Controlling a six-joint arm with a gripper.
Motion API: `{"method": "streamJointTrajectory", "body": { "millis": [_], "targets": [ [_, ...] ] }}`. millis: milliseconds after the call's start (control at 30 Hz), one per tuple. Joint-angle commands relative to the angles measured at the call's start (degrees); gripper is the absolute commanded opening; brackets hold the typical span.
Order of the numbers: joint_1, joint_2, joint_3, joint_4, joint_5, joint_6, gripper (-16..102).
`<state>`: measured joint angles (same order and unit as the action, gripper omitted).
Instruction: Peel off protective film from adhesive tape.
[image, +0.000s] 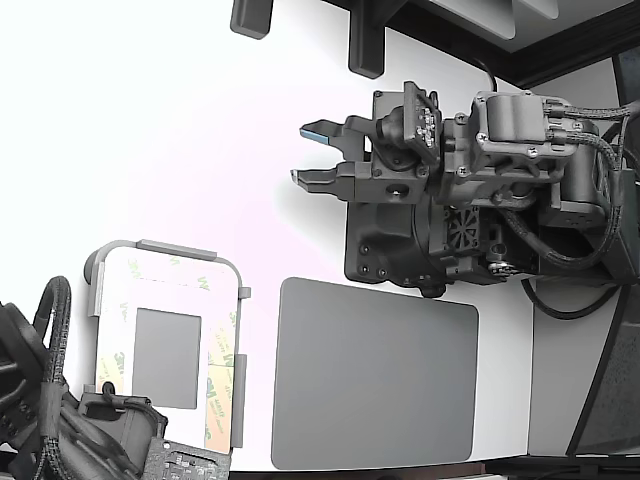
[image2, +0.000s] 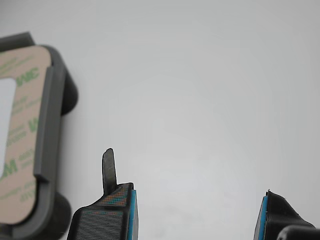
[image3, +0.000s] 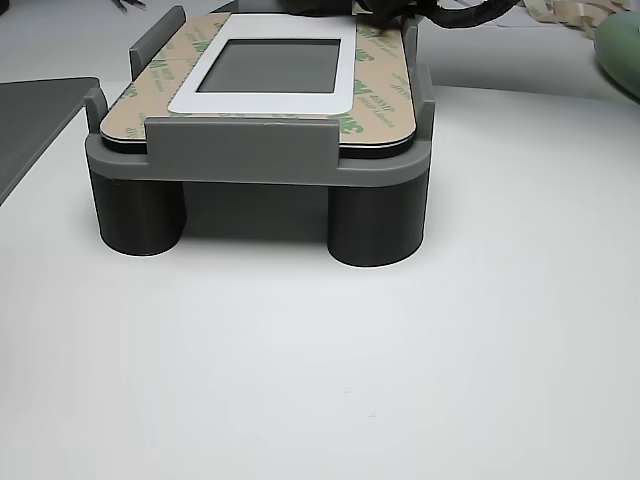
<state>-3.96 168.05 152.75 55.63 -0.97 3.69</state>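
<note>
The tan paper protective film with green logos (image3: 385, 95) still covers the adhesive tape band (image: 219, 375) edging the white rounded plate (image3: 270, 100), which sits in a grey plastic frame (image3: 250, 160). The black gripper (image: 308, 155) hovers well apart, jaws spread and empty, above the white table (image: 150, 120).

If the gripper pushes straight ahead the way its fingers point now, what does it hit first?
Probably nothing nearby. The open gripper points toward the exterior view's left over bare white table. The grey frame holding the plate sits off to the side of that line, though depth is unclear.
</note>
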Motion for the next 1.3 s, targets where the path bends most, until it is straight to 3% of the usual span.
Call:
{"method": "streamJointTrajectory", "body": {
  "millis": [0,367,533,833,1067,1267],
  "targets": [
    [8.09,1.23,0.44,2.46,0.79,-88.51,-12],
    [8.09,-1.14,0.44,-5.27,0.44,-85.87,-12],
    [8.09,-9.58,0.44,-12.39,-0.26,-83.67,-12],
    [9.58,-26.89,-3.69,-27.60,-8.00,-93.08,-12],
    [18.54,-40.25,-16.26,-23.73,-4.04,-99.23,-11],
    [23.29,-45.88,-17.31,-28.74,0.62,-105.56,-9]
  ]
}}
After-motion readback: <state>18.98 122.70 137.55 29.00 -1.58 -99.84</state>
